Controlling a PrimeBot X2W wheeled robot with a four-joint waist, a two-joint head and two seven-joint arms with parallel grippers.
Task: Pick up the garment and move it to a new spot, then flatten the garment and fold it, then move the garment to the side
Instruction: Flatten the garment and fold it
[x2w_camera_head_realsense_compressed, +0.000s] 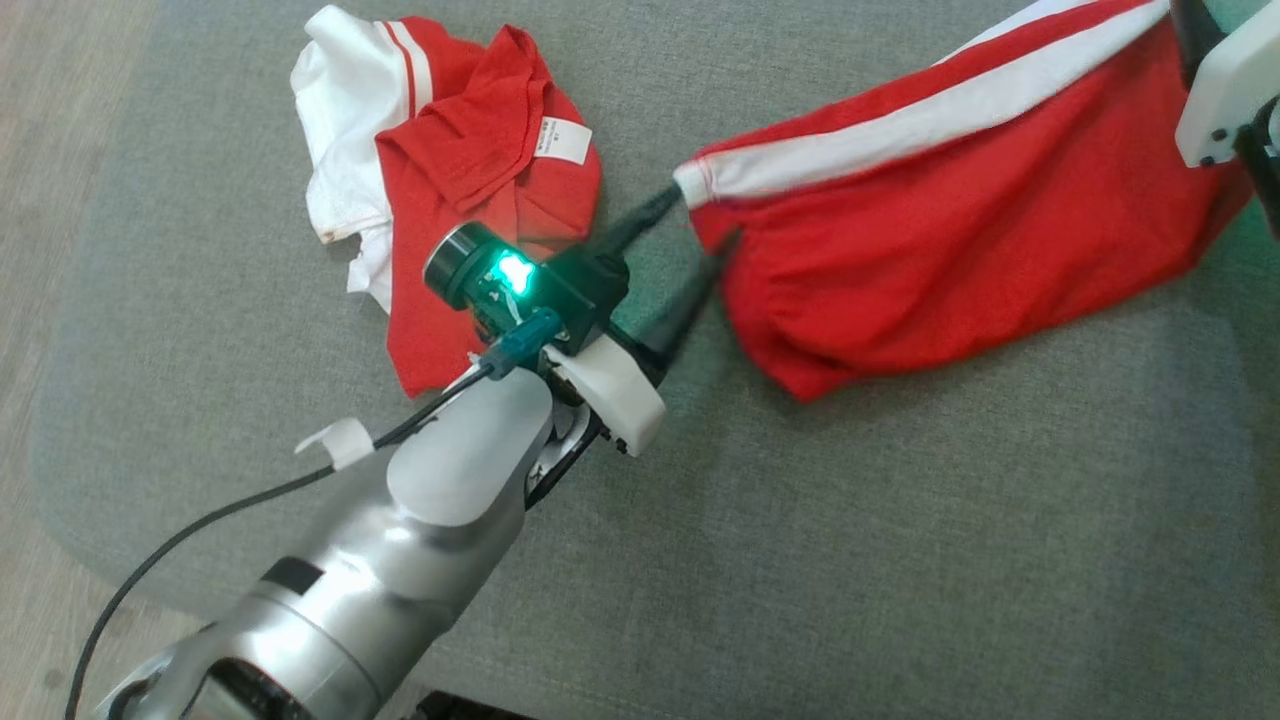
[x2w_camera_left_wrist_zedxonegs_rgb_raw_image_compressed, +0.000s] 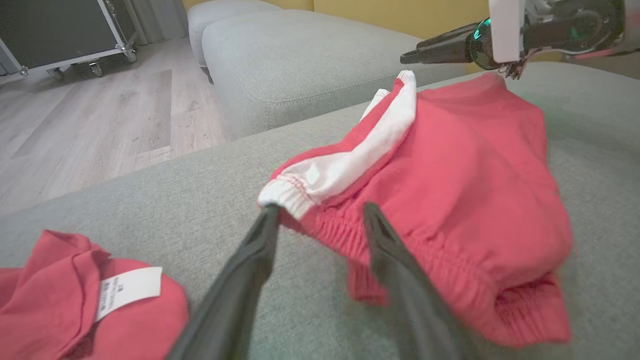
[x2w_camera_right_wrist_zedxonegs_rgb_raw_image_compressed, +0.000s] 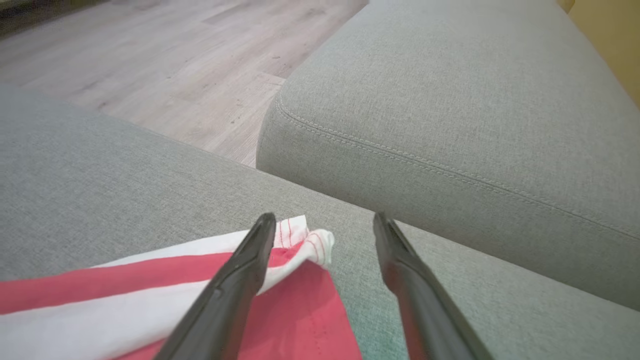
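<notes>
Red cloth shorts with a white stripe (x2w_camera_head_realsense_compressed: 950, 230) lay on a grey fabric cushion (x2w_camera_head_realsense_compressed: 900, 550) between the released left gripper (x2w_camera_left_wrist_zedxonegs_rgb_raw_image_compressed: 320, 207) and released right gripper (x2w_camera_right_wrist_zedxonegs_rgb_raw_image_compressed: 324, 216).

Front of grey cushion (x2w_camera_head_realsense_compressed: 800, 550) lies free; shirt (x2w_camera_head_realsense_compressed: 470, 170) and shorts (x2w_camera_head_realsense_compressed: 950, 230) beyond

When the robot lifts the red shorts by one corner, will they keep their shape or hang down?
Probably floppy: the red shorts lie in soft folds on the grey cushion. Likely light: the thin cloth bunches at the elastic waistband. Held by one corner, they would likely hang down.
</notes>
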